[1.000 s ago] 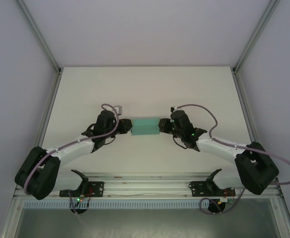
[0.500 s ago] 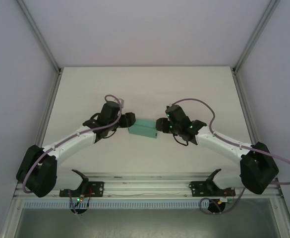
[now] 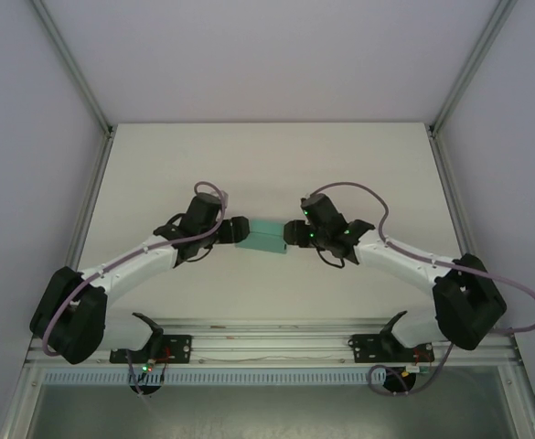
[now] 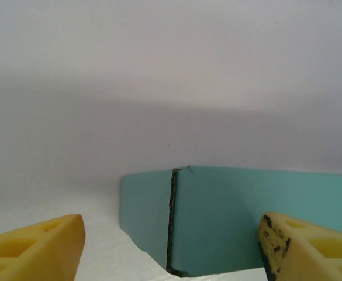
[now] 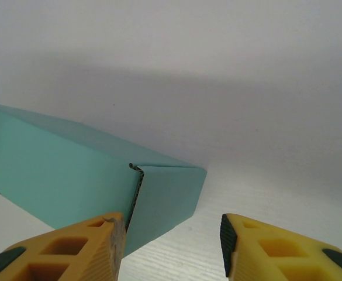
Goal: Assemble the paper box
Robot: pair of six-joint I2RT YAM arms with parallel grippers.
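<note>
Teal card, folded into a low rectangular shape: the paper box (image 3: 259, 237) lies mid-way across the white table (image 3: 276, 165), lengthwise between the two arms. At its left end sits the left gripper (image 3: 237, 229), yellow fingers (image 4: 36, 249) spread wide, clamping nothing, the box corner just ahead. At the right end, the right gripper (image 3: 292, 232), jaws moderately parted, one finger (image 5: 71, 249) beside the box's end, no hold on it

Robotics lab test cell imo. Plain white table (image 3: 267, 165) boxed in w/ blank white panels (image 3: 267, 55) & alu frame posts (image 3: 73, 64), plus left arm (image 3: 130, 267) & right arm (image 3: 404, 265) bolted by a metal rail (image 3: 267, 343) at the front edge.
</note>
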